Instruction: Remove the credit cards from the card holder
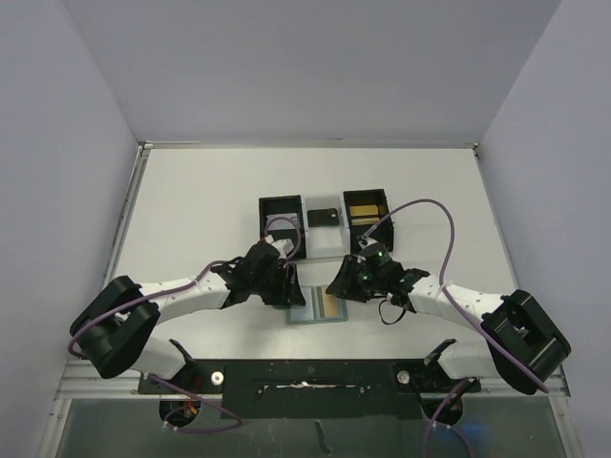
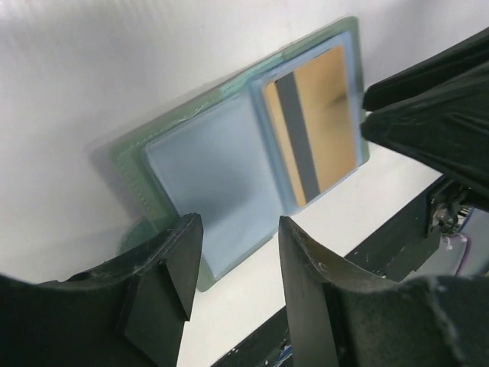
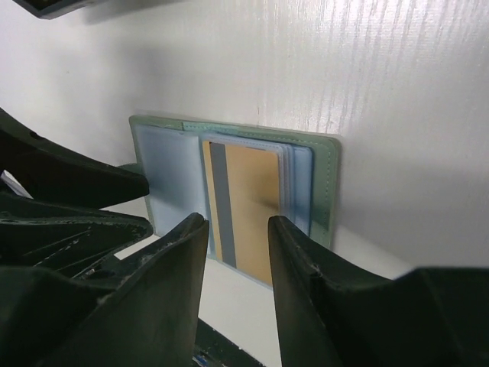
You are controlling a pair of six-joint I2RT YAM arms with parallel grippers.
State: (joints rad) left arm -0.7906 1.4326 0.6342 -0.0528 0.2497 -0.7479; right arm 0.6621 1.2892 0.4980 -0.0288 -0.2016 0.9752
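Our left gripper (image 2: 233, 264) hangs low over the near edge of the left half of the open card holder (image 2: 206, 160). Its two jaws are apart, with nothing between them. Our right gripper (image 3: 237, 260) hangs over the right half, jaws also apart and empty, lined up on the near end of the gold card (image 3: 248, 214). The card holder lies flat and face up on the white table (image 1: 191, 210), just in front of the arm bases and between the two grippers, well short of the two black boxes (image 1: 282, 215) further back. We judge this to be the approach to the first card, with nothing yet gripped. The next move probably calls for the left jaws to pin the blank left half while the right jaws nip the card's thin edge and slide it out lengthwise. The opened card holder stretches left to right, its fold running away from us. The gold card's long side follows that fold, grey stripe nearest it.
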